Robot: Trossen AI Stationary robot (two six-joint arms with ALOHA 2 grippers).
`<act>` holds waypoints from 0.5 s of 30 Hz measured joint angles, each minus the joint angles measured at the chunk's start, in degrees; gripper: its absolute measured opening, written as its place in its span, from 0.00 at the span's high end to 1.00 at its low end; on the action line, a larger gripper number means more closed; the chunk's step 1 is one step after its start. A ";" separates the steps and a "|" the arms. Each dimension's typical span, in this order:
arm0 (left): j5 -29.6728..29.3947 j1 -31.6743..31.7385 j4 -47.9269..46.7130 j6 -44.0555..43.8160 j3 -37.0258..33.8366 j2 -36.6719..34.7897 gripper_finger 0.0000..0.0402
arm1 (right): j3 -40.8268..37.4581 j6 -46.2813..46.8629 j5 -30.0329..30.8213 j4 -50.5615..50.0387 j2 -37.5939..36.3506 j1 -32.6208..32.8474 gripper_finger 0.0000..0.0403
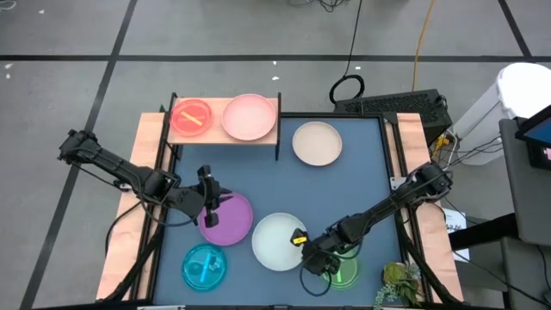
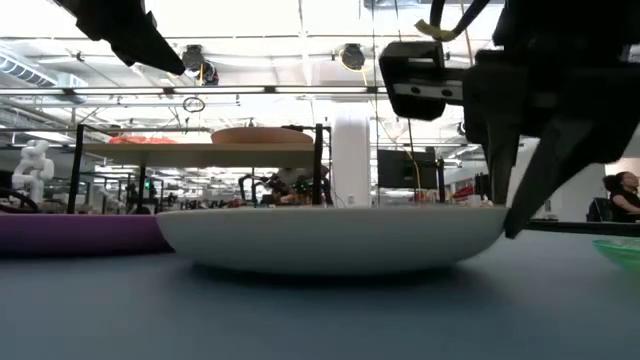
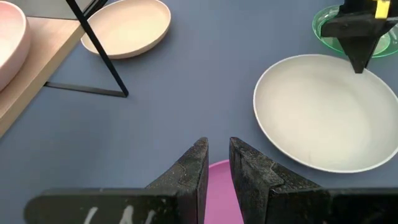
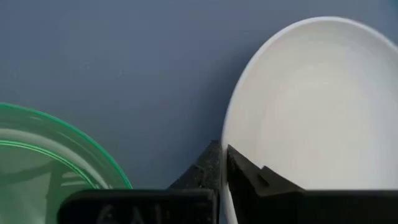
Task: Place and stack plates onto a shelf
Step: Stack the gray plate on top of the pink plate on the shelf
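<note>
- One gripper is pinching a plate rim from where I'm standing. The right gripper [image 4: 222, 163] has its fingers closed on the near edge of the white plate [image 1: 278, 240], one finger inside the rim and one outside. It's a thin bite right at the lip.
- That's my main worry: lift from one edge like that and the plate could droop, pivot or slip out, since all its weight hangs off to one side.
- The green plate [image 4: 43, 168] sits just beside that gripper, so a sideways swing could knock it.
- The left gripper [image 3: 216, 167] is hovering empty above the purple plate [image 1: 227, 219], jaws nearly together. No slip risk there.
- Purple and white sit close together mid-table, so if both arms lift at once I'd guess they could bump.
- The shelf [image 1: 269, 131] at the far left corner already holds the pink plate [image 1: 249, 116] and the red plate [image 1: 191, 117], so it's basically full. Anything new has to stack, and landing off-centre could slide a plate off the edge.
- The cream plate [image 1: 317, 143] and the cyan plate [image 1: 205, 266] are still on the table.
</note>
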 joint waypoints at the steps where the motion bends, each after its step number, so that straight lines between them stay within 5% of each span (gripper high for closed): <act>1: 0.00 0.00 0.00 0.00 0.00 0.00 0.82 | 0.00 0.23 0.78 -0.03 -0.38 0.02 0.99; 15: 0.00 0.00 0.02 0.27 0.00 -0.02 0.82 | -0.02 8.98 10.91 -7.07 -10.52 0.07 1.00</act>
